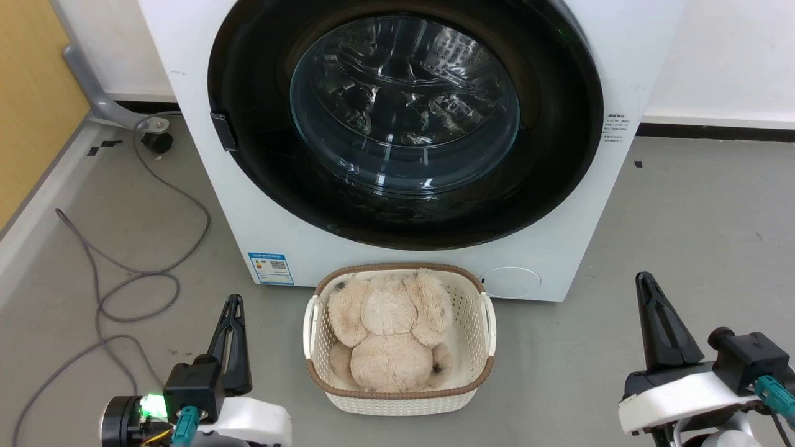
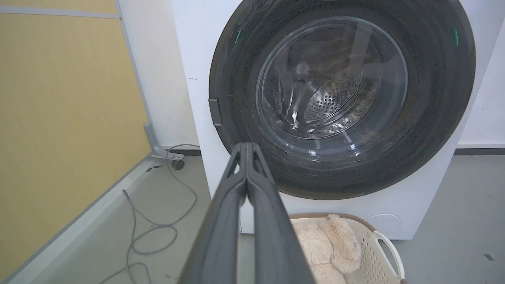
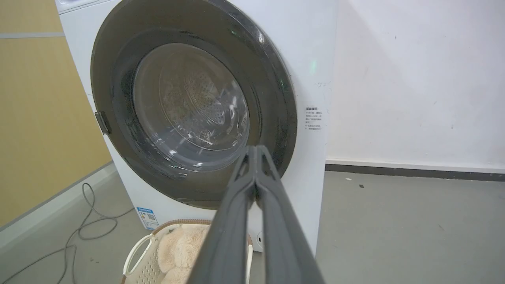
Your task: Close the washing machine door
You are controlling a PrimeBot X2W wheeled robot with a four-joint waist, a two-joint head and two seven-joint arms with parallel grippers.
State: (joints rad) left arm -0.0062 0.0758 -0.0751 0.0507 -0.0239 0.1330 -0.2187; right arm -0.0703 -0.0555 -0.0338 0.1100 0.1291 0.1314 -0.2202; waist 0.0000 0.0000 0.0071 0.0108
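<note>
Before the washing machine door (image 1: 404, 124) (flush) hang left gripper (image 1: 234, 304), right gripper (image 1: 643, 280), jaws clenched.

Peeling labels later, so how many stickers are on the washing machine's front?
2: blue sticker at lower left, text label right of the door. Others may be hidden above.

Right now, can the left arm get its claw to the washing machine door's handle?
Probably yes: bare floor lies between the shut left claw and the washing machine door's handle; the laundry basket sits to its right.
</note>
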